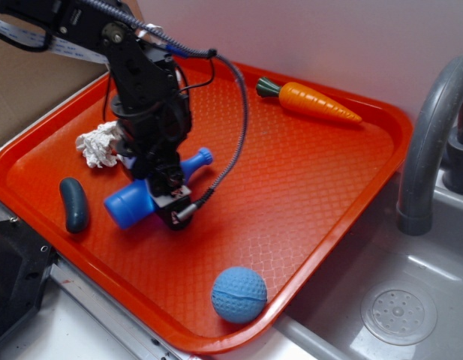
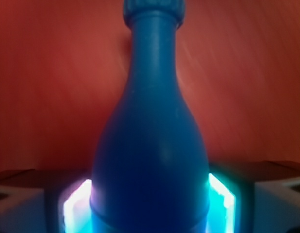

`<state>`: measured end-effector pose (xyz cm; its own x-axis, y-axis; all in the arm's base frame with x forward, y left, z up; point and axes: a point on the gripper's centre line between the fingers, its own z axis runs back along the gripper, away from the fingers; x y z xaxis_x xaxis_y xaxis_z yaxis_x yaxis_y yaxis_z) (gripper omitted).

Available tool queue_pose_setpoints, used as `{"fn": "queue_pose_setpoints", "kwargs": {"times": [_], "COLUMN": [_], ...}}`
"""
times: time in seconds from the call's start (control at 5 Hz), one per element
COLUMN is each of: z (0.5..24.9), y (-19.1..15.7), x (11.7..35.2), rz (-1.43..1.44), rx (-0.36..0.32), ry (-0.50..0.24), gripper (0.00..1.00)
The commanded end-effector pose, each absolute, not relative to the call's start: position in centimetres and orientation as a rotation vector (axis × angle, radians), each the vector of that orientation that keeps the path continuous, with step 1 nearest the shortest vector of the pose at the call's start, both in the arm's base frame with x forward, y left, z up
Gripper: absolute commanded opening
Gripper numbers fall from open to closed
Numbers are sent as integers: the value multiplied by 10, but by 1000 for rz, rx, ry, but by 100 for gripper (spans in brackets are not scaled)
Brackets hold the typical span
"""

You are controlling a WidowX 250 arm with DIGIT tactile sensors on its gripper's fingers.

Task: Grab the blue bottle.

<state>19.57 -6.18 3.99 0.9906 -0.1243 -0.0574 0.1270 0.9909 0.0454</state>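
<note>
The blue bottle (image 1: 130, 204) lies on its side on the orange tray (image 1: 321, 187), cap pointing to the back right. My gripper (image 1: 167, 196) is down over the bottle's middle, its black fingers on either side of the body. In the wrist view the bottle (image 2: 150, 136) fills the frame, neck and ridged cap at the top. My gripper (image 2: 150, 206) has its lit pads (image 2: 76, 206) pressed against both sides of the bottle's body. The bottle rests on the tray.
A toy carrot (image 1: 317, 101) lies at the tray's back. A light blue dimpled ball (image 1: 239, 295) sits near the front rim. A dark pickle-shaped piece (image 1: 73, 204) and a white crumpled cloth (image 1: 100, 144) lie left. A grey faucet (image 1: 430, 142) and sink (image 1: 398, 311) are right.
</note>
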Motion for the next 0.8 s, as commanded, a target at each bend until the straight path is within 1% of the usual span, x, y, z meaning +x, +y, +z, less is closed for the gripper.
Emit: {"fn": "queue_pose_setpoints", "kwargs": {"times": [0.0,0.2,0.4,0.6], "z": [140,182,197,183], "y": [-54,-52,-47,-41], "x": [192,175,174,186], "rz": [-149,-113,-72,-89], "rx": [-39,-100,-144,-192], "ry": [-5,-56,-78,-44], "gripper": [0,0,0,0]}}
